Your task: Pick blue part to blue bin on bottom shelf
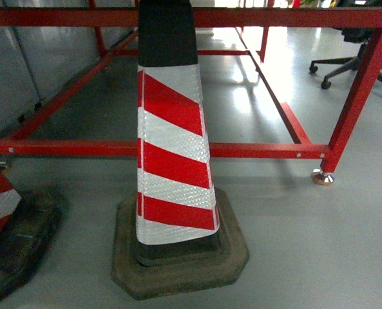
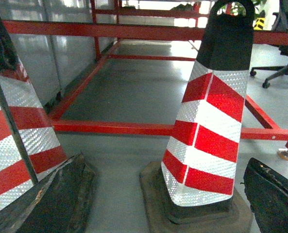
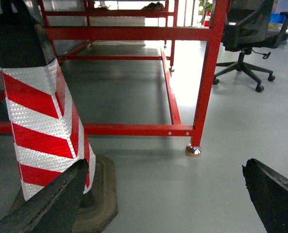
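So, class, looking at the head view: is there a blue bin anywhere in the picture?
No: the head view shows only two striped cones on their bases, a red frame, grey floor and an office chair.

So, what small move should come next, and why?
Probably turn the base a little to the right: a striped cone stands close ahead with a red frame behind it, and no blue part, bin or steel shelf shows. Left hand and right hand are open and empty.
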Tool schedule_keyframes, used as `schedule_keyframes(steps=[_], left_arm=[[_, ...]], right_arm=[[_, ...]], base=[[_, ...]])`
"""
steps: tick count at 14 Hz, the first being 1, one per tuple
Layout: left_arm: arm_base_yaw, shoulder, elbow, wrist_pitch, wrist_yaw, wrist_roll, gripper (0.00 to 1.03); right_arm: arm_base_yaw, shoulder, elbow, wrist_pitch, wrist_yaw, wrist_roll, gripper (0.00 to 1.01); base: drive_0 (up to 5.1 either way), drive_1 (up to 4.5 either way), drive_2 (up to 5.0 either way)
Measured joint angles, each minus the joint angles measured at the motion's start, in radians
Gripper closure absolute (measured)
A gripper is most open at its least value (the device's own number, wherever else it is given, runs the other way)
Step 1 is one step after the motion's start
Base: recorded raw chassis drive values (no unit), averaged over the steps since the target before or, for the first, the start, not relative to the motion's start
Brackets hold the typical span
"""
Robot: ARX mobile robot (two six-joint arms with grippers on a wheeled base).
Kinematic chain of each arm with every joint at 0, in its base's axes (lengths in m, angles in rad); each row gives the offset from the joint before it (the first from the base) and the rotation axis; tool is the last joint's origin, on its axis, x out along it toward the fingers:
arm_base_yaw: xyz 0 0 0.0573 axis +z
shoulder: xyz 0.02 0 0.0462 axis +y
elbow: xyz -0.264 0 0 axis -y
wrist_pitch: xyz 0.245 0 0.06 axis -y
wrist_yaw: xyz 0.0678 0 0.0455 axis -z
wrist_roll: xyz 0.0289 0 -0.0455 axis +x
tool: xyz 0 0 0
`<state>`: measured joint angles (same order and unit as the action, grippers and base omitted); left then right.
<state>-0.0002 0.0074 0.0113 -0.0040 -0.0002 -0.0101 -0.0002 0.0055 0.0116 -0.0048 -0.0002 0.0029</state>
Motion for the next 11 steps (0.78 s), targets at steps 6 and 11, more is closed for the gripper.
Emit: schedule_keyframes(steps=[6,11], left_arm=[[0.0,0.0,0.0,0.0,0.0,0.0,0.05],[0.0,0.0,0.0,0.0,0.0,0.0,0.05]], right_arm=[[0.0,0.0,0.0,0.0,0.0,0.0,0.03],[0.0,0.0,0.0,0.0,0.0,0.0,0.03]], base=[[0.0,0.0,0.0],[0.0,0.0,0.0]])
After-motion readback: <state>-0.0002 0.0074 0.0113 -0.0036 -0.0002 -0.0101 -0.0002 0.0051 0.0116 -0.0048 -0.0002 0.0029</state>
